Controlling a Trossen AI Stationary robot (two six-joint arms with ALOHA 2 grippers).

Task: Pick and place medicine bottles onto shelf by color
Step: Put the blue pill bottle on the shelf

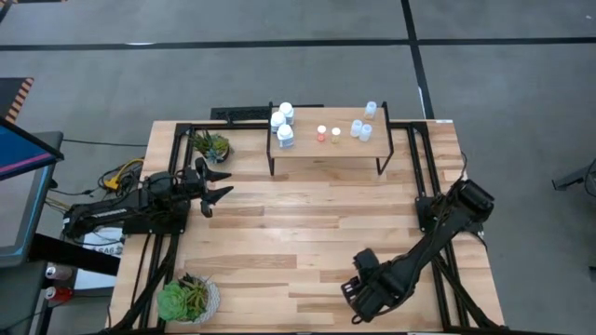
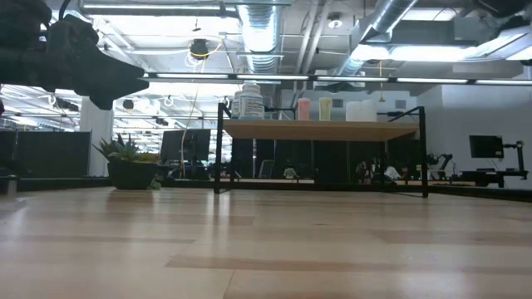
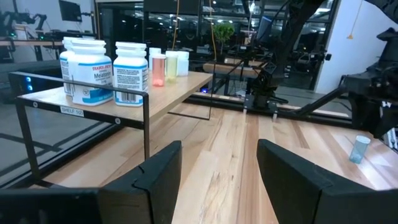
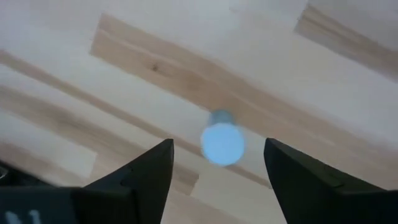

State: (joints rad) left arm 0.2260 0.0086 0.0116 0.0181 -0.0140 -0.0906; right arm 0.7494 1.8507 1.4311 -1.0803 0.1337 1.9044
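The shelf [image 1: 326,147] stands at the table's far edge. White medicine bottles [image 1: 282,125] stand at its left end, a reddish one [image 1: 321,133] and a yellowish one [image 1: 336,135] in the middle, and pale-blue ones [image 1: 361,128] at its right end. One more pale-blue bottle [image 4: 222,142] stands upright on the tabletop near the front right, also in the left wrist view [image 3: 359,149]. My right gripper [image 4: 217,152] hangs open above it, pointing down, one finger on either side and clear of it. My left gripper [image 3: 219,168] waits open at the table's left [image 1: 216,184], pointing level.
One potted plant [image 1: 210,145] sits at the far left beside the shelf, another [image 1: 186,298] at the near left corner. Black frame rails [image 1: 424,177] run along the table's sides. Bare planks [image 1: 307,214] lie between the shelf and my right arm.
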